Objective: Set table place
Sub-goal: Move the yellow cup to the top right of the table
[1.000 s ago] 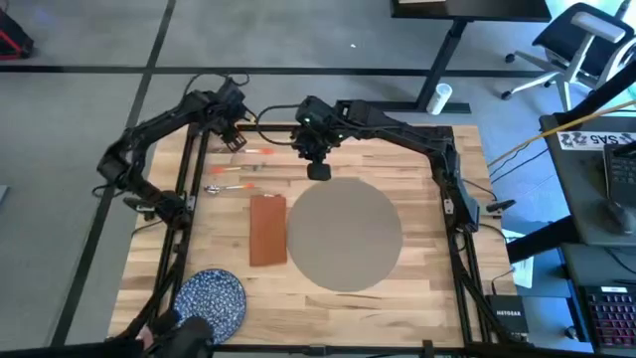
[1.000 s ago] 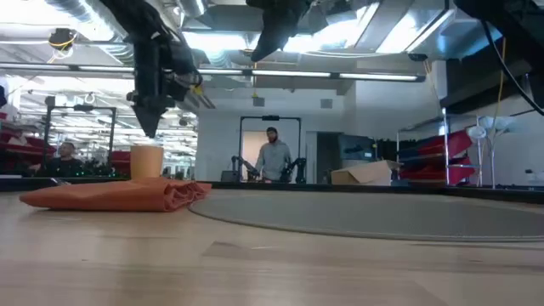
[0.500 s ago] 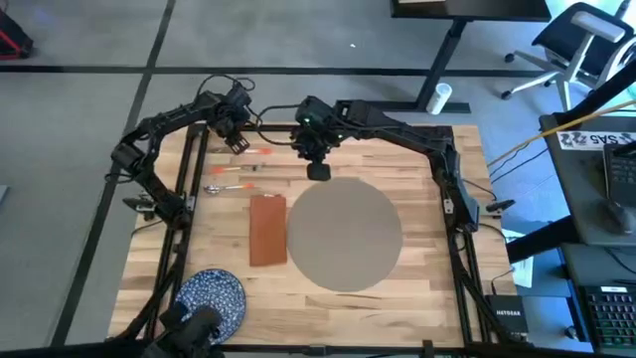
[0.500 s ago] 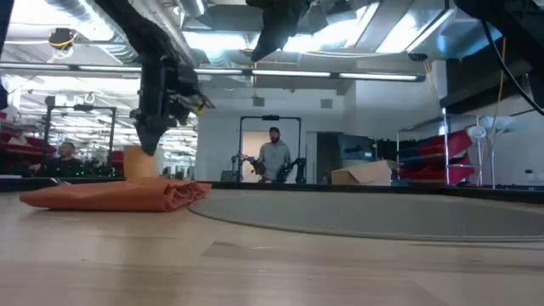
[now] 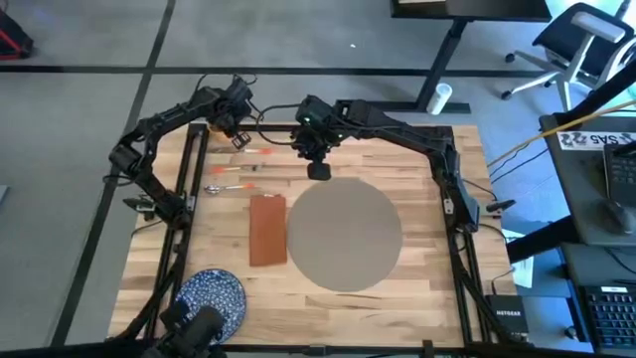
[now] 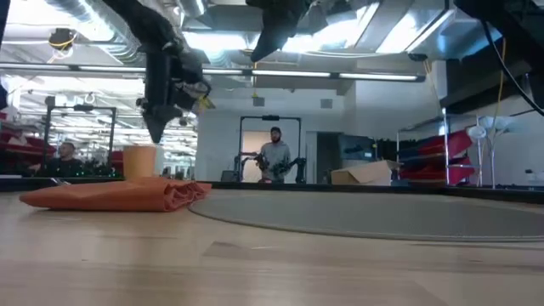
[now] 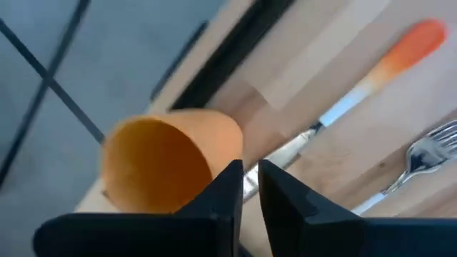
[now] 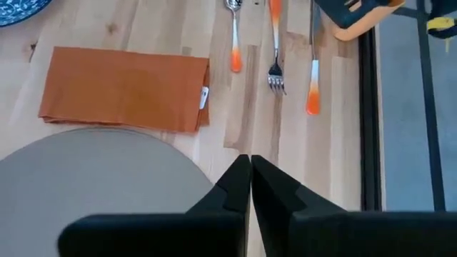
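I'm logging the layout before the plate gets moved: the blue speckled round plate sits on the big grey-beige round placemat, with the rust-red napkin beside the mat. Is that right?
Not quite. The blue speckled round plate is not on the grey-beige round placemat; it lies on the bare light wooden plank table near a corner, apart from the mat. The high view shows this. The rust-red rectangular napkin does lie beside the mat.

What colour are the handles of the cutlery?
The cutlery handles fade from white to orange, shown best in the right wrist view.
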`<action>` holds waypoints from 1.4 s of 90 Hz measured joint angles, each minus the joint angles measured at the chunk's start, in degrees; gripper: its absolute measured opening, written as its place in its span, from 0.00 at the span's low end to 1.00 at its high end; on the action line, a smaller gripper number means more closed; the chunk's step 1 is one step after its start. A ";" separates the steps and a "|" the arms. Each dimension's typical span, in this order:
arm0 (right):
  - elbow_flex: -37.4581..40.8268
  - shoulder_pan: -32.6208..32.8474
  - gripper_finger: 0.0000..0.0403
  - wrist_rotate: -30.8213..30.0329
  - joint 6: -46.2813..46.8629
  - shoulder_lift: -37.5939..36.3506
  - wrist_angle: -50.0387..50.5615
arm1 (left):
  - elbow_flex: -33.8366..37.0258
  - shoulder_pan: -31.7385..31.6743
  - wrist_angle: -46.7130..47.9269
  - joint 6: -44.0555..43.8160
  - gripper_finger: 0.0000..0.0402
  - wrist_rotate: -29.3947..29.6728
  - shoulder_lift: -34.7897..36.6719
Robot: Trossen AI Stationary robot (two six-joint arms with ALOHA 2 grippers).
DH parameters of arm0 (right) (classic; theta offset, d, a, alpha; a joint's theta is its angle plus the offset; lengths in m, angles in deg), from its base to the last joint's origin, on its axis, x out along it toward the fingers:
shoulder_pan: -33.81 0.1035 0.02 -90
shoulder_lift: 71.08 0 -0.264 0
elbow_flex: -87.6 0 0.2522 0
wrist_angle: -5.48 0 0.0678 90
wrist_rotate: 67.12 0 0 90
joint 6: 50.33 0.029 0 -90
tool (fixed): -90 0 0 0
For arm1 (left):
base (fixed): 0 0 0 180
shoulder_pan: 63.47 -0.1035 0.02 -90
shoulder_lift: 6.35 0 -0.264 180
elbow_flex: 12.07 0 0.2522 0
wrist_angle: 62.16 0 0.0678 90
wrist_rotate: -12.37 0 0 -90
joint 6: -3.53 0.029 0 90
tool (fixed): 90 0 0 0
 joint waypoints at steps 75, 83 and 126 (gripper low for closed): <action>0.00 -0.71 0.00 1.52 -0.23 0.01 0.42 | -1.07 -4.61 3.99 -0.63 0.36 1.33 0.09; 0.00 -0.71 0.00 1.52 -0.23 0.01 0.39 | 0.18 -4.61 3.24 -0.56 0.36 1.33 0.09; 0.00 -0.71 0.00 1.51 -0.23 0.01 -0.12 | 8.88 -4.61 -4.23 1.27 0.36 0.61 0.07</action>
